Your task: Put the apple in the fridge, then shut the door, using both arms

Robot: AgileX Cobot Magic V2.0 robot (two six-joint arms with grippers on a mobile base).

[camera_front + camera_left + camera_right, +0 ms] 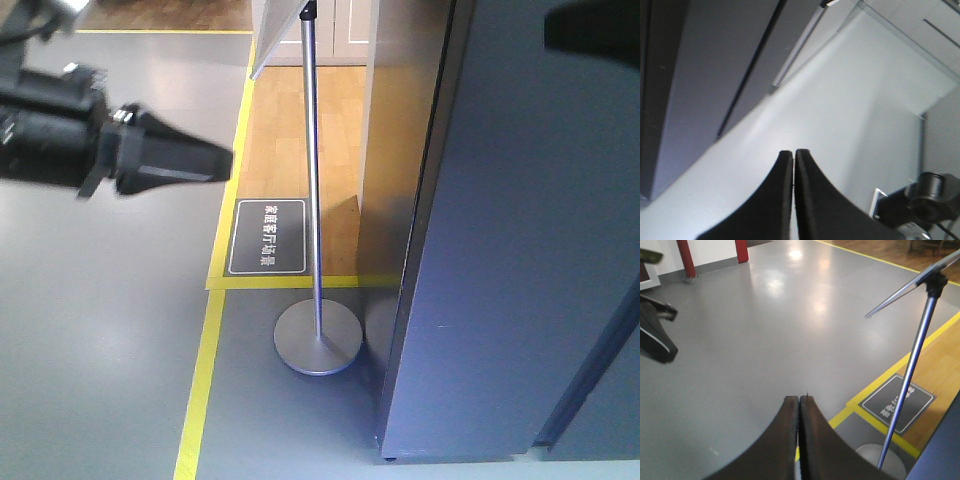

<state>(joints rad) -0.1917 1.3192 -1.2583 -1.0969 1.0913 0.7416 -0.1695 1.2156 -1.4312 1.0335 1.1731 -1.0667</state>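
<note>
Your left pincer (793, 155) and right pincer (799, 401) are both pressed closed, empty; no apple shows anywhere — the fridge (520, 250) stands close, so swinging blind risks striking its side.

Bright overhead glare on the grey floor (790, 285); close arms perhaps blurred.

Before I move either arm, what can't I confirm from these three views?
- Apple: in no view; its place is unknown.
- Fridge interior: the front view shows only dark outer panels, cut off at the right edge, so the door's state is unclear.
- Left gripper: the wrist view shows tips together over blurred grey panels.
- Right gripper: tips together, facing the floor and a sign stand, not the fridge.
</note>
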